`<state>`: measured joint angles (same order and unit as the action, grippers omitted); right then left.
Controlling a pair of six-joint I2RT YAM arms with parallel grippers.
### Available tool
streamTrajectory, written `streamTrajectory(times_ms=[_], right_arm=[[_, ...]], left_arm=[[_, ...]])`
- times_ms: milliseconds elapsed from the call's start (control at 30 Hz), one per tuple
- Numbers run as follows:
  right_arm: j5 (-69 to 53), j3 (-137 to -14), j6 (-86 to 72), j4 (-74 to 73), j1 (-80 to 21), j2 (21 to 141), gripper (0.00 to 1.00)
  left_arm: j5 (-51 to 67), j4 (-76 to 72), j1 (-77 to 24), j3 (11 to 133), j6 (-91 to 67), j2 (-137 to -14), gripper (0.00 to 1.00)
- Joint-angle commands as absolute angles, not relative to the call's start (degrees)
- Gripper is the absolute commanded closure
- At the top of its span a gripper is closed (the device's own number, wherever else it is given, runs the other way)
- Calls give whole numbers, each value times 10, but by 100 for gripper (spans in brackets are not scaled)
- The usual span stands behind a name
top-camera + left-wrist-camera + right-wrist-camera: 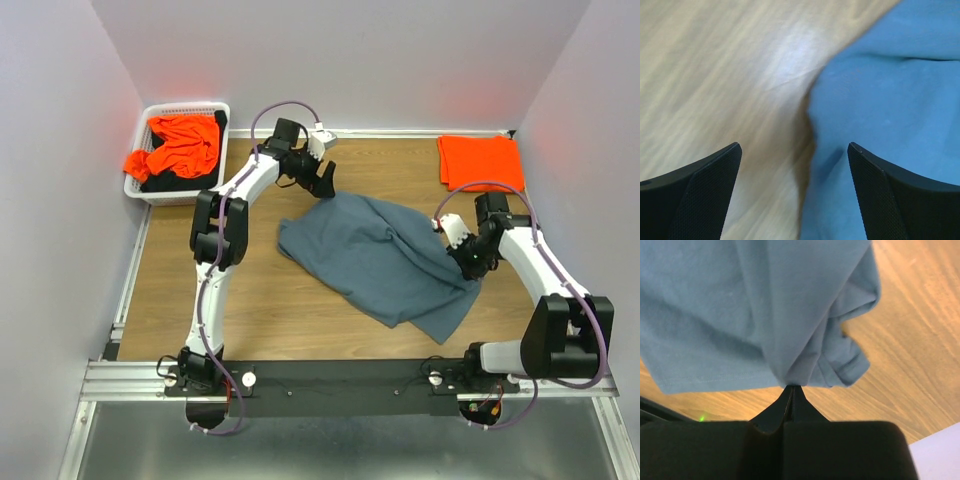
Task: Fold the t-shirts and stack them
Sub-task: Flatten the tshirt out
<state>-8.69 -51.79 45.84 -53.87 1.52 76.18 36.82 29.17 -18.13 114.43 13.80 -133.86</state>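
Wooden table [185, 300]: slate t-shirt [380, 255] sprawled far-left to near-right; right edge pinched by right gripper [792, 388]; far edge bracketed by gaping, empty left gripper [795, 149].

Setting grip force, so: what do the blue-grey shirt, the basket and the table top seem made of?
Blue-grey shirt: soft matte knit cloth, likely cotton jersey; it drapes and creases. Basket: white moulded plastic, by its slotted walls. Table top: wood-grain board, slight sheen; possibly laminate.

Left end effector [794, 147] spread wide, right end effector [791, 388] pinched closed
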Motion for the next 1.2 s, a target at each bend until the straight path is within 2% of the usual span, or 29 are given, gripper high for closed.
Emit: streamTrajectory(times_ms=[0,100,167,200,233,267,333,367,500,567,667,733,833,867,900,933,967,1000,1033,1067,1167], right_arm=[[-80,-559,435,-530,18,787,100],[-80,-579,426,-529,18,802,100],[-79,-588,421,-529,18,811,99],[-79,-598,419,-528,18,814,100],[-79,-602,417,-527,18,822,100],[-78,-608,415,-526,18,827,99],[-71,-634,403,-518,18,850,100],[-69,-646,401,-515,18,859,99],[-62,-735,380,-508,18,910,99],[-64,-790,374,-510,18,922,99],[-91,-801,412,-533,18,896,99],[-91,-743,470,-540,18,835,100],[-61,-614,551,-541,18,750,100],[-51,-584,569,-539,18,734,99],[-43,-524,592,-529,18,721,97],[-28,-502,596,-522,18,706,88],[-26,-487,587,-516,18,705,75],[-32,-483,576,-515,18,707,48],[-39,-491,561,-516,18,710,9],[-45,-502,544,-519,18,721,0],[-81,-554,511,-548,18,740,0]], left_arm=[[482,304,-190,1163,95,-1360,7],[512,306,-196,1161,84,-1376,10],[540,306,-199,1159,77,-1392,17],[545,306,-199,1161,75,-1401,26],[550,306,-199,1162,73,-1403,37],[557,309,-198,1166,76,-1404,68],[550,335,-194,1204,90,-1404,93],[544,344,-188,1222,98,-1400,100],[511,320,-154,1227,133,-1312,100],[472,329,-147,1202,214,-1229,100],[454,400,-152,1110,378,-1120,100],[446,478,-156,1000,529,-1040,100],[393,504,-168,797,640,-923,100],[339,486,-171,746,665,-893,95],[312,463,-175,654,666,-865,75],[292,417,-174,617,663,-817,65],[256,399,-172,590,652,-796,51],[247,386,-163,564,643,-767,43],[246,381,-157,563,634,-759,29],[252,386,-146,567,623,-752,18],[301,421,-111,609,596,-753,16]])
